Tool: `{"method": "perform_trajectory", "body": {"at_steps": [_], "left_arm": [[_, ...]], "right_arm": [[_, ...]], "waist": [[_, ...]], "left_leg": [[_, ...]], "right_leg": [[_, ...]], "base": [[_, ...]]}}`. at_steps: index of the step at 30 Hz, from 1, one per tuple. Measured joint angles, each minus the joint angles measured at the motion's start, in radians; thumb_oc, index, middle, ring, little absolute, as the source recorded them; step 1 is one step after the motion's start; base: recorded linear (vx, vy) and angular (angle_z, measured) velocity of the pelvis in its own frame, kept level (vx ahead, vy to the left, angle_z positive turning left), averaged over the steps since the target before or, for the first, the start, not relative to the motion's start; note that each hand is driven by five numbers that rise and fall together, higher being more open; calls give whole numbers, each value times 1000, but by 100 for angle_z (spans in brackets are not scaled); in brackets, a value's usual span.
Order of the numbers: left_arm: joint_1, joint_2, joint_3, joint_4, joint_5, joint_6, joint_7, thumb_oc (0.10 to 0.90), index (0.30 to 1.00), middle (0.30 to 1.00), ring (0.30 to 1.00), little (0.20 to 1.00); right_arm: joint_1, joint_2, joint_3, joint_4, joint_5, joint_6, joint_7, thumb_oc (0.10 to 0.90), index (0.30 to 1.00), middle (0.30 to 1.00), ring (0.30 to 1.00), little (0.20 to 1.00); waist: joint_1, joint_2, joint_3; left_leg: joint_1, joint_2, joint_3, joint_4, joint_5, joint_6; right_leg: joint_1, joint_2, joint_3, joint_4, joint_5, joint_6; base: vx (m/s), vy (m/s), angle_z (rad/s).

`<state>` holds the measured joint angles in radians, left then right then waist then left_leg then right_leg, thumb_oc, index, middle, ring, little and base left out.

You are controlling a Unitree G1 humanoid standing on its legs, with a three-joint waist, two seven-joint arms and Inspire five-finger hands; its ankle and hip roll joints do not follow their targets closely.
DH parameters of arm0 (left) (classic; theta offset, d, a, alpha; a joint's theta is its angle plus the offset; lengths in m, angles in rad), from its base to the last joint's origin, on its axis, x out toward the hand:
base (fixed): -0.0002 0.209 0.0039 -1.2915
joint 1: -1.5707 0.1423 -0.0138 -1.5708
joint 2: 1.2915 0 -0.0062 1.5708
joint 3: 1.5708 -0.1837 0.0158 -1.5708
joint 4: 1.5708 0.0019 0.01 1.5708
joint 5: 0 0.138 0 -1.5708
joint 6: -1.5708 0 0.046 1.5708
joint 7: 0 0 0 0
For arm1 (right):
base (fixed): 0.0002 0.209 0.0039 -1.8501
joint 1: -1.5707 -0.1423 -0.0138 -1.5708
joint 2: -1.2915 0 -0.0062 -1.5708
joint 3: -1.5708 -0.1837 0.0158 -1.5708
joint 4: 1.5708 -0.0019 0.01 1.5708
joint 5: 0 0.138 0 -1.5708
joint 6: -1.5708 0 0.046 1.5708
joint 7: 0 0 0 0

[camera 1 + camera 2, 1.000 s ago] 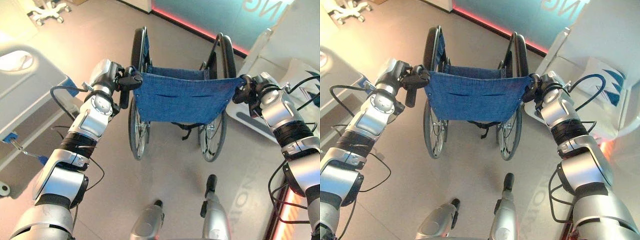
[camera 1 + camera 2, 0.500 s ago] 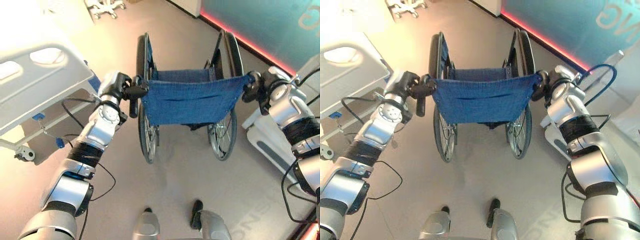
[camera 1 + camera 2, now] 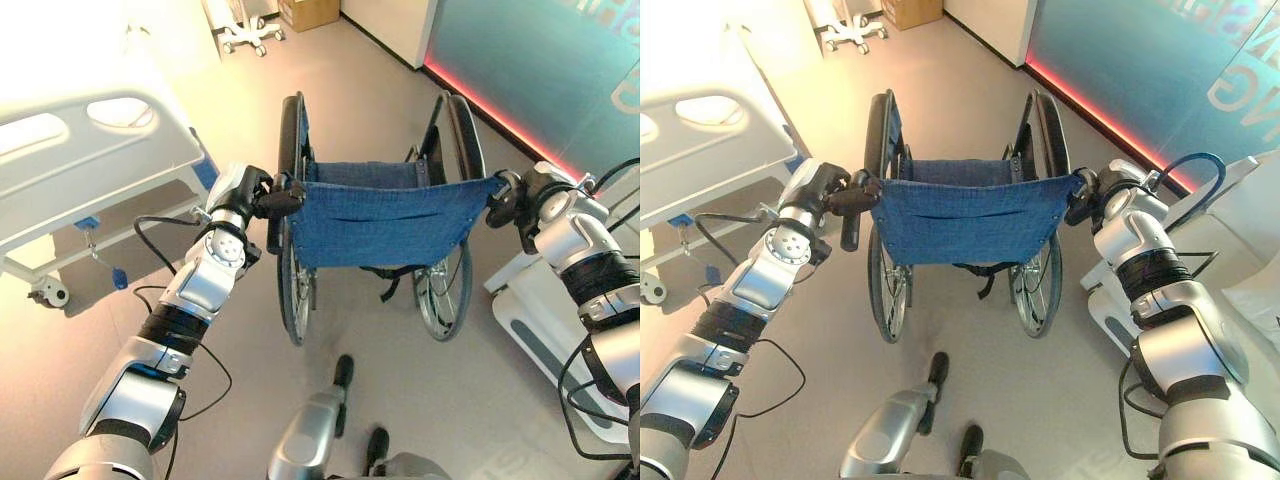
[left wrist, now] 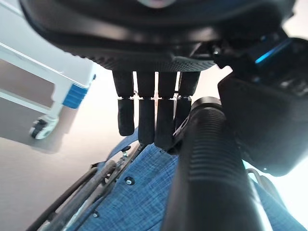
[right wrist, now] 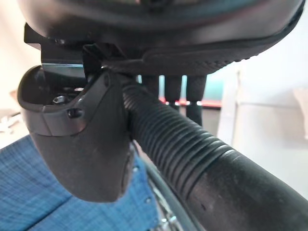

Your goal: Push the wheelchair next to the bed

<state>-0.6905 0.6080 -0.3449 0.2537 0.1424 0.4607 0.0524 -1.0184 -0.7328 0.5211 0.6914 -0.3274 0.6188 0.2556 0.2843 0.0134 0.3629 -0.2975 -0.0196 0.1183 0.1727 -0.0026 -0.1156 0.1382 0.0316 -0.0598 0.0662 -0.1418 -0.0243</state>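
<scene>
The wheelchair, with a blue cloth back and black wheels, stands in front of me and faces away. My left hand is on its left push handle. The ribbed grip lies between the thumb and the fingers, which reach straight past it. My right hand holds the right push handle, with the thumb wrapped over the grip. The white bed, with its side rail, runs along the left, close beside my left arm and the chair's left wheel.
A white unit stands on the floor at the right, near my right arm. A glass wall with a red light strip runs along the far right. A wheeled stand and a cardboard box are far ahead. The bed's castor is at the left.
The whole view has shifted as I walk forward with the wheelchair. The bed's end now lies further along my left side, and the box has come into view. Both hands stay on the handles.
</scene>
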Motion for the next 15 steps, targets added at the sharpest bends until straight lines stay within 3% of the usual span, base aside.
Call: {"method": "perform_trajectory", "body": {"at_steps": [2, 3, 4, 5, 6, 7, 8, 9, 10, 11, 12, 13, 14, 15], "left_arm": [[0, 26, 4, -22, -3, 5, -11, 400, 300, 300, 300, 300], [7, 35, 20, -18, -6, 2, -21, 400, 300, 300, 300, 300], [0, 42, 27, -15, -5, 1, -22, 400, 300, 300, 300, 300], [-6, 57, 40, -10, 3, -7, -22, 400, 300, 300, 300, 300], [-9, 67, 38, -9, 11, -11, -23, 400, 300, 300, 300, 300], [-13, 67, 38, -9, 16, -11, -23, 400, 300, 300, 300, 300], [-6, 69, 42, -14, 21, -9, -28, 400, 300, 300, 300, 300], [9, 73, 42, -20, 20, -13, -35, 400, 300, 300, 300, 300], [18, 66, 45, -13, 21, -19, -31, 400, 300, 300, 300, 300], [14, 65, 34, 3, 21, -25, -31, 400, 300, 300, 300, 300], [7, 62, 30, 11, 21, -35, -31, 400, 300, 300, 300, 300], [-14, 53, 21, 23, 20, -43, -30, 400, 300, 300, 300, 300], [-35, 41, 4, 53, 20, -50, -30, 400, 300, 300, 300, 300], [-51, 39, -8, 70, 19, -55, -31, 400, 300, 300, 300, 300]], "right_arm": [[-17, 9, 5, 14, 1, -7, 0, 400, 300, 300, 300, 300], [-21, 18, 7, 14, 2, -7, -6, 400, 300, 300, 300, 300], [-24, 28, 7, 15, 2, -7, -13, 400, 300, 300, 300, 300], [-23, 53, 4, 22, 3, -7, -32, 400, 300, 300, 300, 300], [-10, 58, -3, 21, 23, -8, -37, 400, 300, 300, 300, 300], [-4, 62, -5, 20, 23, -9, -37, 400, 300, 300, 300, 300], [1, 64, -6, 17, 24, -9, -35, 400, 300, 300, 300, 300], [2, 62, -7, 17, 24, -9, -30, 400, 300, 300, 300, 300], [10, 62, -8, 12, 24, -9, -27, 400, 300, 300, 300, 300], [23, 64, -9, 10, 24, -9, -28, 400, 300, 300, 300, 300], [30, 65, -9, 11, 22, -9, -35, 400, 300, 300, 300, 300], [26, 51, -12, 10, 21, -15, -42, 400, 300, 300, 300, 300], [27, 34, -16, 10, 21, -19, -42, 400, 300, 300, 300, 300], [24, 34, -17, 16, 21, -19, -42, 400, 300, 300, 300, 300]], "waist": [[28, 2, -3], [35, 22, -19], [38, 5, -14], [47, -23, -15], [38, -44, -19], [41, -53, -22], [34, -61, -32], [39, -62, -34], [34, -51, -38], [25, -42, -41], [20, -24, -41], [11, 16, -38], [-15, 45, -37], [-35, 49, -36]], "left_leg": [[13, 1, -4, 101, -6, 10], [62, 3, -22, 91, -22, 87], [67, -3, -9, 91, -24, 98], [72, 2, 25, 94, -33, 126], [84, -2, 38, 99, -48, 152], [92, -4, 54, 98, -50, 165], [102, -14, 58, 102, -53, 201], [115, -28, 51, 98, -36, 233], [138, -53, 3, 92, -20, 288], [172, -74, -67, 58, -3, 298], [200, -74, -121, 28, 11, 294], [205, -68, -207, 27, 18, 290], [215, -65, -276, 17, 31, 272], [222, -72, -316, 5, 37, 264]], "right_leg": [[0, -12, 4, 27, -32, 21], [-6, -13, -27, 105, -76, 57], [-44, -34, -64, 221, -113, 53], [-135, -53, -93, 546, -145, 126], [-154, -47, -98, 719, -116, 190], [-161, -43, -97, 777, -91, 233], [-134, -34, -95, 791, -11, 285], [-117, -35, -90, 782, 40, 291], [-101, -45, -106, 784, 83, 262], [-116, -73, -145, 808, 77, 223], [-151, -86, -171, 796, 28, 167], [-215, -76, -189, 752, -33, 110], [-257, -73, -193, 623, -38, 110], [-273, -77, -187, 513, -36, 114]], "base": [[514, -7, -66], [448, -5, -49], [570, 63, -47], [483, 110, -25], [465, 112, -19], [419, 99, -7], [314, 61, -17], [398, 35, -17], [336, -149, -1], [362, -292, 10], [371, -424, 22], [302, -428, 44], [251, -358, 67], [322, -423, 115]]}}
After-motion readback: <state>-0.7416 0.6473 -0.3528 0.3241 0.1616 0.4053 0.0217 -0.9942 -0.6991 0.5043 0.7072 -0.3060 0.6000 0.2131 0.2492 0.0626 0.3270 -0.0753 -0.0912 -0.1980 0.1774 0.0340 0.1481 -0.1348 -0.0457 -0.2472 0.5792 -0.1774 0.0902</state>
